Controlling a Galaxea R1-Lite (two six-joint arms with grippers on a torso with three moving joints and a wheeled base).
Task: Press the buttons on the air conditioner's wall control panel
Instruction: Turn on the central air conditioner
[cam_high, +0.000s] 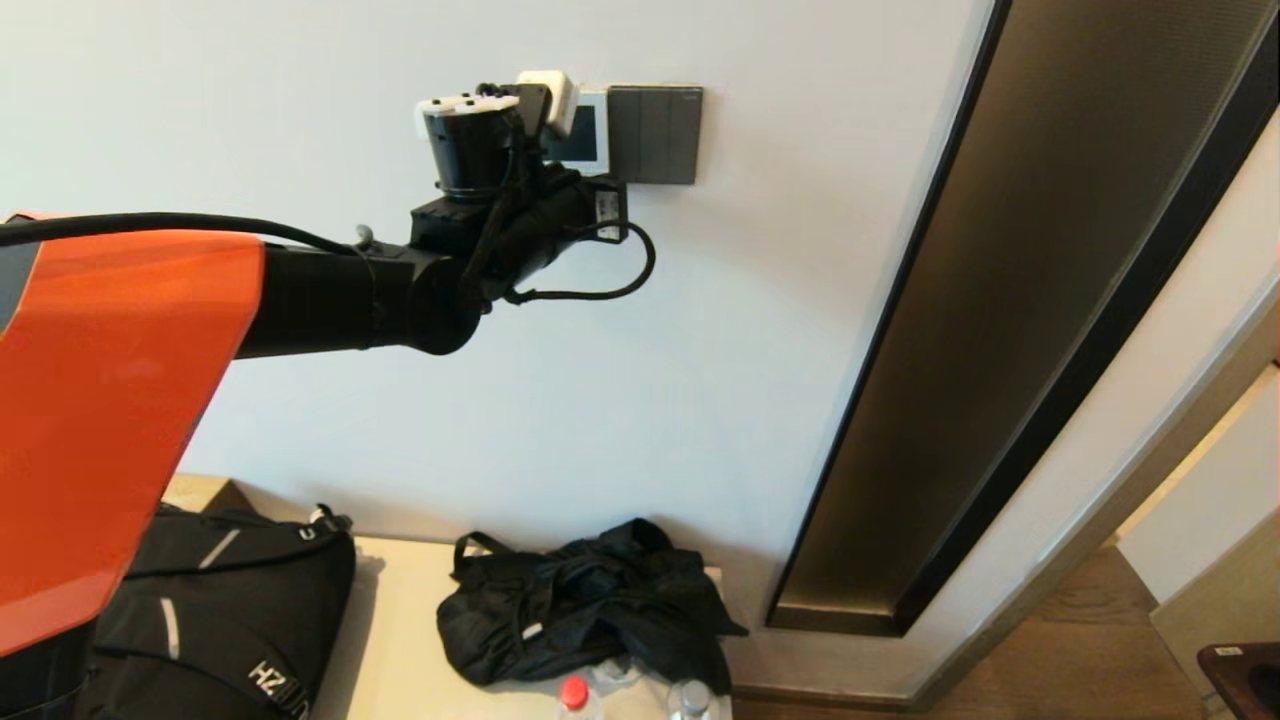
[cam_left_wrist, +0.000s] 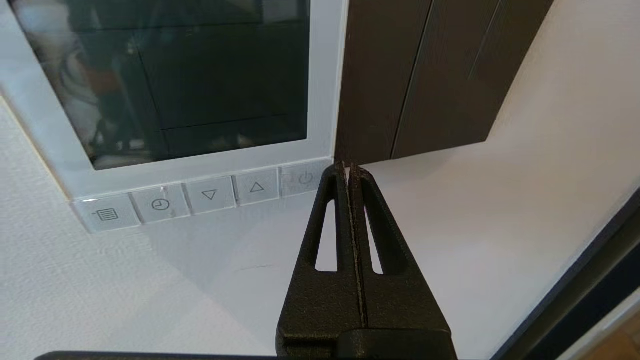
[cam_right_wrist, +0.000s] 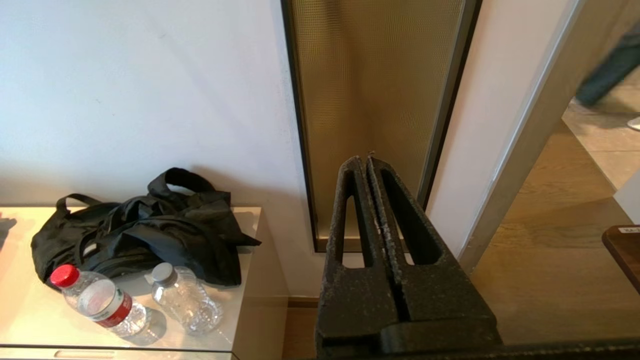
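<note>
The white air-conditioner control panel (cam_high: 592, 130) is on the wall, partly hidden by my left wrist. In the left wrist view its dark screen (cam_left_wrist: 175, 80) sits above a row of buttons: menu (cam_left_wrist: 106, 215), clock (cam_left_wrist: 160, 204), down arrow (cam_left_wrist: 209, 195), up arrow (cam_left_wrist: 256, 187) and power (cam_left_wrist: 302, 179). My left gripper (cam_left_wrist: 348, 167) is shut and empty. Its tips are at the panel's lower corner, right beside the power button; I cannot tell whether they touch. My right gripper (cam_right_wrist: 368, 161) is shut and empty, held low and pointing at the wall.
A dark grey switch plate (cam_high: 655, 135) adjoins the panel. A tall bronze glass strip (cam_high: 1050, 300) runs down the wall to the right. Below, a cabinet top (cam_high: 400, 620) holds a black bag (cam_high: 590, 600), a backpack (cam_high: 220, 610) and two bottles (cam_right_wrist: 105, 305).
</note>
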